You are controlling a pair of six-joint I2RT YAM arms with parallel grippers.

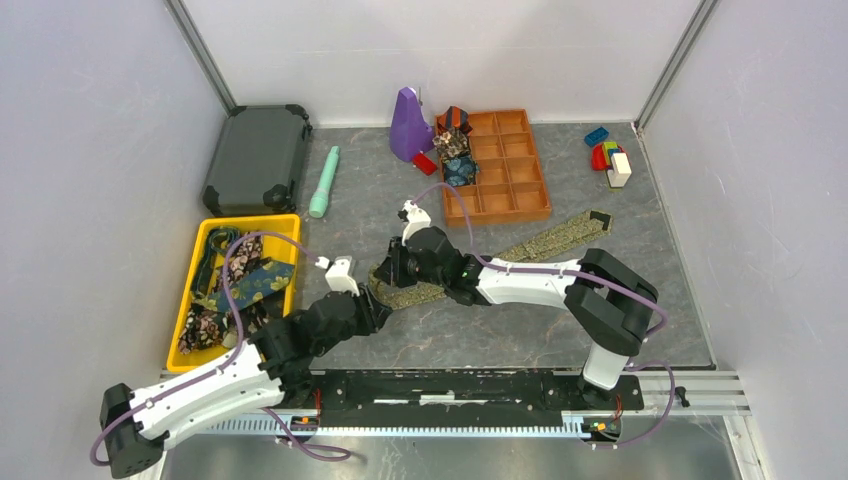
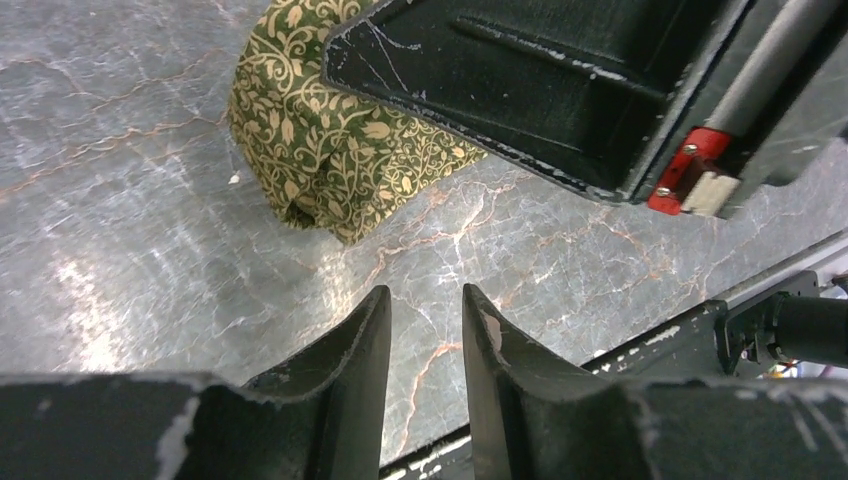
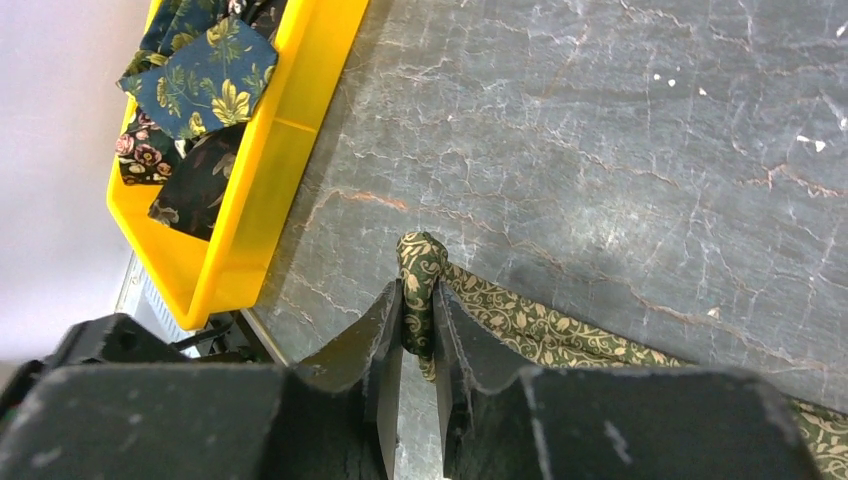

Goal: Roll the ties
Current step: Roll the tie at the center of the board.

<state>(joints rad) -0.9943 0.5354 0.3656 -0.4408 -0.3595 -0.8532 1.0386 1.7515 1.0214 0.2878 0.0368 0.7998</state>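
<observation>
**Grip first, then turn: starting the coil on the olive-gold tie [image 3: 420, 262]**

At the near left, the yellow bin [image 1: 250, 219] holds more flat ties [image 1: 255, 283] not yet rolled. Beside it, the left jaws hang low over the grey surface [image 2: 150, 250]. A narrow gap stands between them and nothing is in it. The tie's folded end lies just beyond their tips, not touching.

One step further out, the right jaws are clenched on that folded end, which stands between them as a small doubled knob. We judge this to be the very start of the roll: a core is pinched, but we see no full turns wound.

To do it well, we keep the right pinch firm and turn the wrist so the strip laps onto the core with its edges square. We bring the left jaws down onto the flat strip just behind the core to hold it taut. Soft fabric like this will likely spring open if either side slackens.

Beyond the pinch, the rest of the tie runs flat and diagonal toward the far right, its tip near the orange tray [image 1: 517, 172]. We should draw that length in along its own line, not sideways, or the coil may cone. At the far side, rolled coils [image 1: 456, 150] already sit in the tray's left compartments, where this one probably belongs.
</observation>
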